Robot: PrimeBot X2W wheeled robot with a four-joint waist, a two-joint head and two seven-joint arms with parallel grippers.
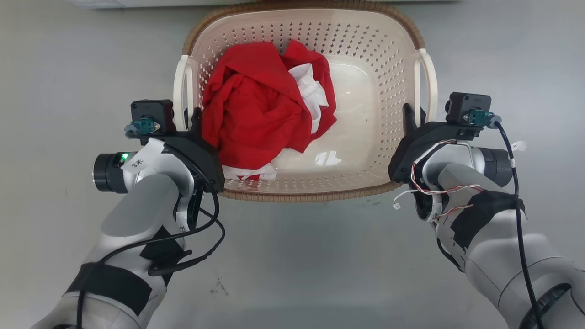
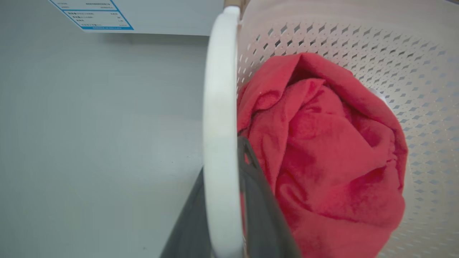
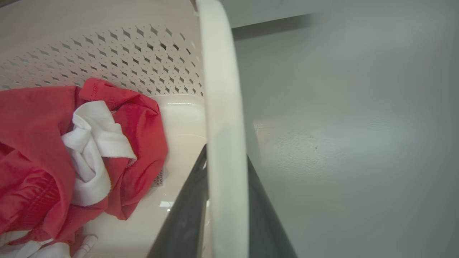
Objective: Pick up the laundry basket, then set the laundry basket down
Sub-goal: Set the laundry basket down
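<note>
The floor (image 1: 292,256) is grey and smooth. The laundry basket (image 1: 379,91) sits in the middle, in the top half of the head view, between the two arms. It is cream with lots of little holes and a brown rim. I cannot tell if it rests on the floor or is held a bit above it.

Inside the basket lies a big red cloth (image 1: 256,105), bunched up on the robot's left side. A white cloth (image 1: 313,89) peeks out of the red one. The other side of the basket's bottom is bare and shiny.

The left gripper (image 1: 194,119) is at the left handle (image 1: 179,91). In the left wrist view its two dark fingers (image 2: 261,208) pinch the white handle, one on each side. The right gripper (image 1: 408,116) is at the right handle (image 1: 429,77). In the right wrist view its fingers (image 3: 186,215) pinch that handle the same way.

A label (image 2: 100,14) with a blue edge shows at the top of the left wrist view.
</note>
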